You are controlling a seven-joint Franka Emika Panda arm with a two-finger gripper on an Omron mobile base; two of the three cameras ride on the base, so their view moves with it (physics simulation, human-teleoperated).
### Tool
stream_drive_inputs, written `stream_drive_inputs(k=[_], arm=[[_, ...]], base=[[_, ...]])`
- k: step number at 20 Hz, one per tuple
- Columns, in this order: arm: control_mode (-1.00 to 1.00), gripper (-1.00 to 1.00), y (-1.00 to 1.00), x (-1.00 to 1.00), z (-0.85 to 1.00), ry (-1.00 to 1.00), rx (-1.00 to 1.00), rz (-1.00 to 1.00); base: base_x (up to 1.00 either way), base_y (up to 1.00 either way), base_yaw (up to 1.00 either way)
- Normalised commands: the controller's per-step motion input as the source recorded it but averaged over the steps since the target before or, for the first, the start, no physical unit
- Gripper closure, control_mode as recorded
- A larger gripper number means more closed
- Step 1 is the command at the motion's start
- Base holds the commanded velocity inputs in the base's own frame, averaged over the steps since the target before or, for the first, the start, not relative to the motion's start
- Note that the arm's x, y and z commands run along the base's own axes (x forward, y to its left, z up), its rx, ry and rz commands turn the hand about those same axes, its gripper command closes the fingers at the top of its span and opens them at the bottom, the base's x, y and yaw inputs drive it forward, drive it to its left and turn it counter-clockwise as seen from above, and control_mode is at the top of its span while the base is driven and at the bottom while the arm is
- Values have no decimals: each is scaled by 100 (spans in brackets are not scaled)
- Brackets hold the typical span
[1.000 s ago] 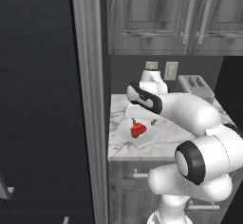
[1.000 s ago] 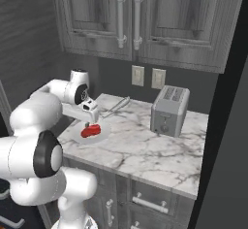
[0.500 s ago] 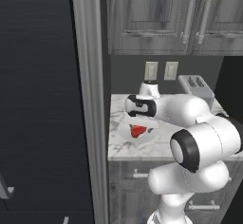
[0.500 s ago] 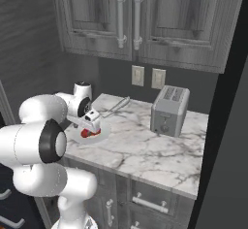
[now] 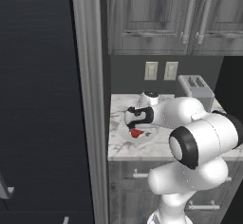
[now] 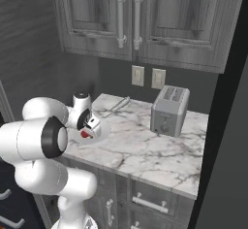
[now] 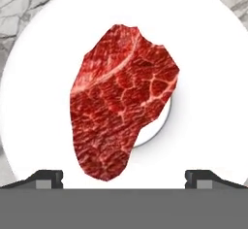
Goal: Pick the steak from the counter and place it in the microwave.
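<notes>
Two dark fingertips [image 7: 48,177] poke up at the bottom of the hand view, set far apart, so the gripper [image 7: 123,177] is spread wide and pinching nothing, looking straight down on the steak [image 7: 121,102]. And what a cut it is: a deep red slab with pale marbling running through it in a net of fine lines, one white seam curving across its upper part, tapering to a blunt point at the near end. It lies flat on a smooth round white plate [image 7: 208,77], with a shallow circular recess peeking out from under its right side. Grey-veined marble shows at the corners beyond the plate's rim.

From the left base view, the white arm curls low over the counter [image 5: 161,144], the hand just above the red steak [image 5: 137,133] near the counter's front left part. Over on the right base view, the gripper [image 6: 92,128] hangs close over the steak [image 6: 85,134], which reads as a small red speck. A boxy brushed-metal toaster [image 6: 168,109] stands well apart toward the back wall, below two pale wall plates. Grey wood-grain cabinet doors with silver bar handles hang overhead
</notes>
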Motion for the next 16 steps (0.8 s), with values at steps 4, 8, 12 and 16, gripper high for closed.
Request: stream_drive_inputs(k=[4, 8, 12, 16], arm=[[-100, -100, 0, 20, -21, -11, 0, -3], [-100, -100, 0, 19, -14, -9, 0, -2], [-100, -100, 0, 19, -6, -7, 0, 0], [-100, -100, 0, 14, -4, -1, 0, 0]], base=[[0, 0, 0], [0, 0, 0], [0, 0, 0], [0, 0, 0]])
